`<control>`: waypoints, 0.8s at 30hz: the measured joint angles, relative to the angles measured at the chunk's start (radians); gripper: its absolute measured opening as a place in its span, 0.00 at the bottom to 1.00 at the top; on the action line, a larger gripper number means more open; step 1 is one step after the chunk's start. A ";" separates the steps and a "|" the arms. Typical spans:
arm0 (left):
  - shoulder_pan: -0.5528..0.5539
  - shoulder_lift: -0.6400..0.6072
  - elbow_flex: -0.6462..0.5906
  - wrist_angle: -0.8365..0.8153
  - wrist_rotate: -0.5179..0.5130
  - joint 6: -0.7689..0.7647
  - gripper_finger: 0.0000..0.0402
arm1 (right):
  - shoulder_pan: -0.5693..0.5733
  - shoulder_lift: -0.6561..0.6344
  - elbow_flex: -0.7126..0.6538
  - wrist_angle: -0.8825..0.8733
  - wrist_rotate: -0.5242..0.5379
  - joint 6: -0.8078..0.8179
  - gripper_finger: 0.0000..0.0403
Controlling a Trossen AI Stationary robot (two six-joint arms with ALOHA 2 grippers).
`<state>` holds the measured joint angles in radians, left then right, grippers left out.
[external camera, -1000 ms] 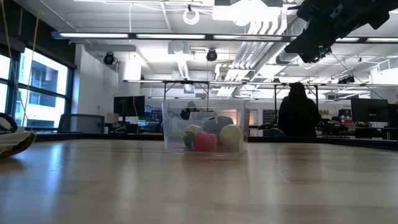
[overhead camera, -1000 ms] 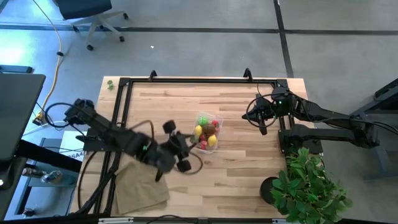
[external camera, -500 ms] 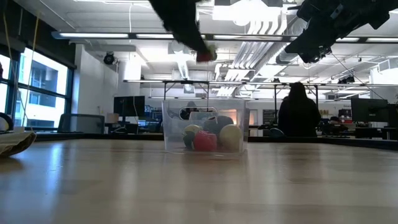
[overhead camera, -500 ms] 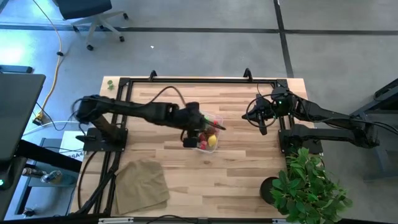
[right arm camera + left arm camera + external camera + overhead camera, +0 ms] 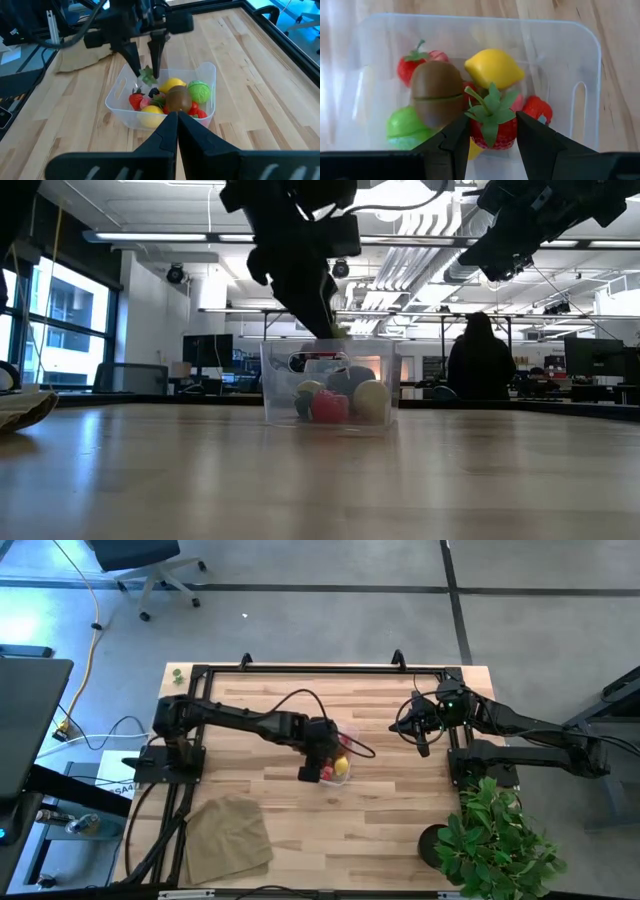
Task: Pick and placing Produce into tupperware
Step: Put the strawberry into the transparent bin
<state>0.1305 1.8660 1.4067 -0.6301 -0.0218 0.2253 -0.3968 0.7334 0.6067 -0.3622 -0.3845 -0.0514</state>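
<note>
The left tool (image 5: pixel 492 132) hangs right over the clear tupperware (image 5: pixel 349 730) near the middle of the wooden counter (image 5: pixel 400 800), its fingers clenched on a red strawberry (image 5: pixel 492 131) by the green leafy top. In the tub lie a lemon (image 5: pixel 494 68), a kiwi (image 5: pixel 437 93), a green ball (image 5: pixel 406 122) and more berries. The right tool (image 5: pixel 172 125) waits well off at the counter's right side, pinched closed on nothing.

The left hand (image 5: pixel 491 131) sits over the tupperware (image 5: pixel 348 735), fingers closed on a strawberry (image 5: pixel 493 125). Directly beneath it the tub is crowded: a kiwi (image 5: pixel 437 92), a lemon (image 5: pixel 494 68) and a green ball (image 5: pixel 405 125) leave little bare floor. Around the tub the tabletop (image 5: pixel 390 810) lies bare; the right hand (image 5: pixel 421 736) hangs well apart.
</note>
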 joint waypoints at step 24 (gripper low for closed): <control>0.000 0.054 0.001 0.044 0.022 0.012 0.33 | 0.000 0.000 0.000 0.000 0.000 0.000 0.01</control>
<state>0.1307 1.9197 1.4078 -0.5857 0.0004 0.2369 -0.3969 0.7335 0.6067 -0.3619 -0.3845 -0.0515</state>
